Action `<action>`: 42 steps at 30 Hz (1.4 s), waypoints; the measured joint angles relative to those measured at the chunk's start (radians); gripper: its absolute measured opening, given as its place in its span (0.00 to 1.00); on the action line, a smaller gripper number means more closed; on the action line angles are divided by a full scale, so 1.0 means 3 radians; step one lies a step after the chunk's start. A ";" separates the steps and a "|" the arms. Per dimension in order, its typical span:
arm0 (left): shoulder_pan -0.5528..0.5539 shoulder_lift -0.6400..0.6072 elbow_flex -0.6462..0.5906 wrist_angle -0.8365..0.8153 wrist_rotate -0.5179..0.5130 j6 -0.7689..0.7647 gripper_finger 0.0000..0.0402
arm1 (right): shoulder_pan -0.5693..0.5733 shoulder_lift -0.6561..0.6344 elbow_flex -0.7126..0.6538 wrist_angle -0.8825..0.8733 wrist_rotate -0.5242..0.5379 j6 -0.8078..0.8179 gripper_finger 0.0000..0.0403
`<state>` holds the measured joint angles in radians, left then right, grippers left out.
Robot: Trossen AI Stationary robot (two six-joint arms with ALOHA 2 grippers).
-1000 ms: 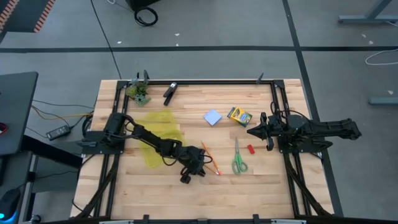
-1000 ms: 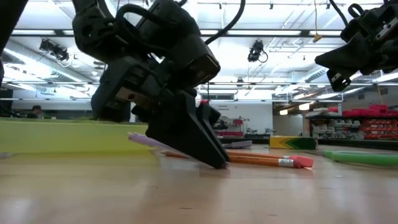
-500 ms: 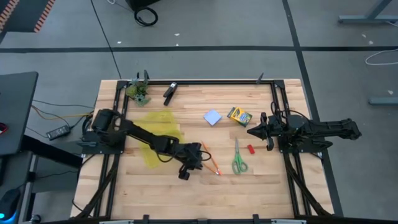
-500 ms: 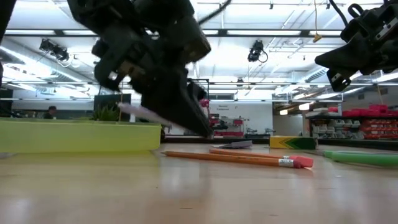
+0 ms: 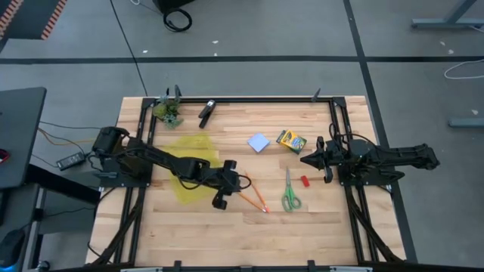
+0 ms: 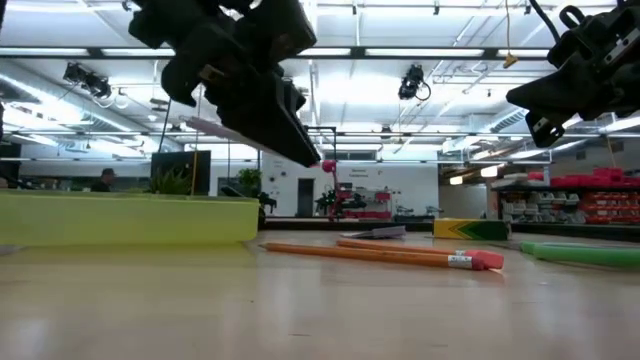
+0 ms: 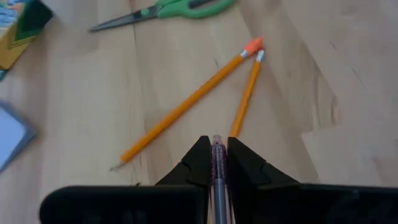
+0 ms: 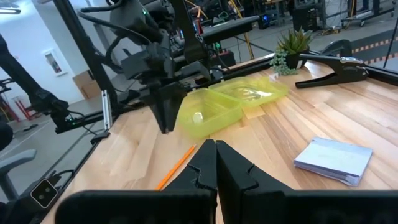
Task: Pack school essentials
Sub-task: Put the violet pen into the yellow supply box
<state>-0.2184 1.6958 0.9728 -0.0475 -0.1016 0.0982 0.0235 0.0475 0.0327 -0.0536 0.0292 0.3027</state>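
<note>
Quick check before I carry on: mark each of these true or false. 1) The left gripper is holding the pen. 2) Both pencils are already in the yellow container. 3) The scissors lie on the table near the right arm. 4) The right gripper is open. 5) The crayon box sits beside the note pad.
1) True: the left gripper is shut on the pinkish pen, raised off the table.
2) False: both orange pencils lie on the wooden table, outside the yellow-green container.
3) True: the green-handled scissors lie flat there.
4) False: the right gripper is shut and holds nothing.
5) True: the crayon box lies next to the pale blue note pad.
</note>
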 joint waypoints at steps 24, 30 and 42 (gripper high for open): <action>0.0099 -0.1065 -0.1486 0.0927 -0.0606 -0.0548 0.08 | 0.0000 0.0001 0.0000 0.0001 0.0000 0.0000 0.02; 0.0127 -0.1194 -0.1948 0.1484 -0.0917 -0.0760 0.08 | 0.0000 0.0001 0.0001 0.0000 -0.0001 0.0000 0.02; -0.0052 -0.1174 -0.2439 0.2086 -0.1771 -0.1314 0.08 | 0.0001 0.0001 0.0000 0.0001 0.0000 0.0000 0.02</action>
<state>-0.2339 1.3438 0.2409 0.5785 -0.6330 -0.2959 0.0238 0.0479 0.0326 -0.0533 0.0292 0.3027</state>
